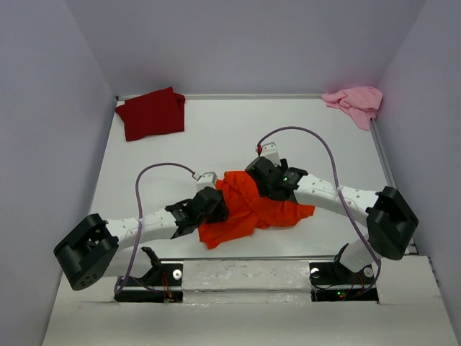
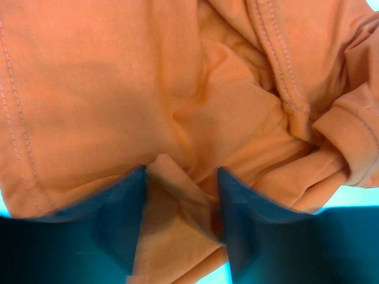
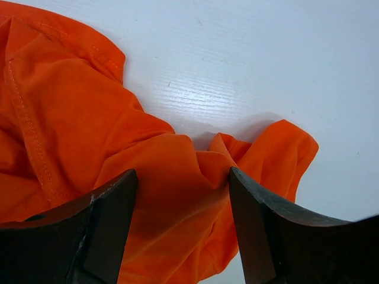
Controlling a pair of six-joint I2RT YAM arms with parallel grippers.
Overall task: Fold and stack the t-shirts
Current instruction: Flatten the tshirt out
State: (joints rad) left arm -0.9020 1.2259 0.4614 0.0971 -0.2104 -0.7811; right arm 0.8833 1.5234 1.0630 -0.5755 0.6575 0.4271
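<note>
the orange t-shirt (image 1: 252, 209) lies bunched on the table (image 1: 216, 137) in the middle of the frame, and the left pincer (image 2: 180, 174) has a fold between its half-wide jaws, pinched or not i cannot tell, while the right pincer (image 3: 182, 174) stands wide over its edge, likely to pull it flat.

orange t-shirt (image 1: 248, 205) crumpled, red t-shirt (image 1: 151, 113), pink t-shirt (image 1: 354, 102) behind

Orange t-shirt (image 1: 252, 209) blocks centre; table (image 1: 216, 137) beyond passable.
</note>
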